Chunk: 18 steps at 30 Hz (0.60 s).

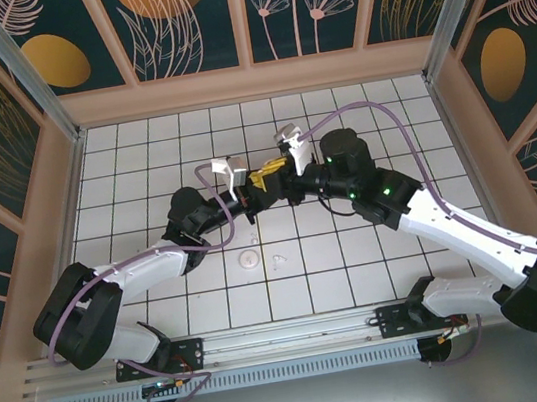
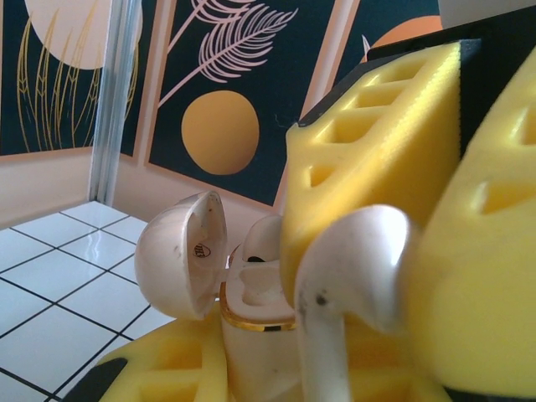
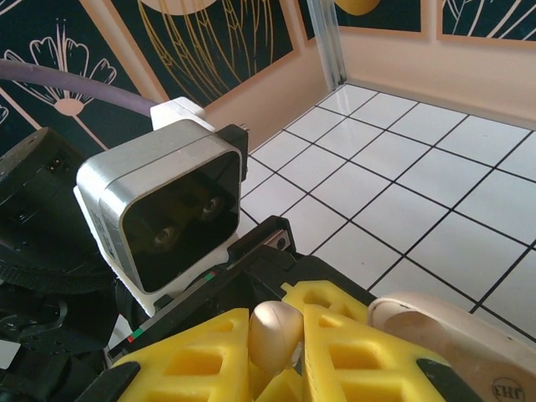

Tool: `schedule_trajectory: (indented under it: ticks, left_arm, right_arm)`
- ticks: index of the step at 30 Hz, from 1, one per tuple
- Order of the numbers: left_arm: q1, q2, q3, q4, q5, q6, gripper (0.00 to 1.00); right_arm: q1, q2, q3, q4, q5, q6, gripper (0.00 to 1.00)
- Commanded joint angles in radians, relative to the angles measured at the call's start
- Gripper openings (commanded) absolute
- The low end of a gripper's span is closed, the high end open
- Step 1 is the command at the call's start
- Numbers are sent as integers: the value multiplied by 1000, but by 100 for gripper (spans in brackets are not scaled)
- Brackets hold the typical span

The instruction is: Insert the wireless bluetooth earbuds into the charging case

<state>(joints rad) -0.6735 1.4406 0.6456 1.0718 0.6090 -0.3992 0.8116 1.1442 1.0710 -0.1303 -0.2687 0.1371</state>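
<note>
My left gripper (image 1: 252, 198) is clamped on the charging case (image 2: 180, 260), lid open, and my right gripper (image 3: 276, 362) pinches an earbud (image 2: 356, 247) just beside it. It's light, slick, tiny, so I grip its head, stem free.

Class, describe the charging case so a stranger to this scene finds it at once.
Over the white tiled table, look where the two yellow tools meet. The charging case sits in the left tool, pale cream with a gold rim. Unlike the earbud in the right tool, it has a domed lid hinged open.
</note>
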Motion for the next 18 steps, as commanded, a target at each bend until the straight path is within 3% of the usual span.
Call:
schedule_trajectory:
  ticks: [1,7,18]
  left_arm:
    - [-1,-43,49,87,-10,24,12]
    - [-1,-46,31,-2,-59,75,12]
    - [4,-76,-90,-155,-191,132,11]
  right_arm:
    - [-12,-38,-36,-76,39,19,19]
    - [-91,-49,11,-54,-32,67,19]
    - [-238,3,78,-321,-204,109,19]
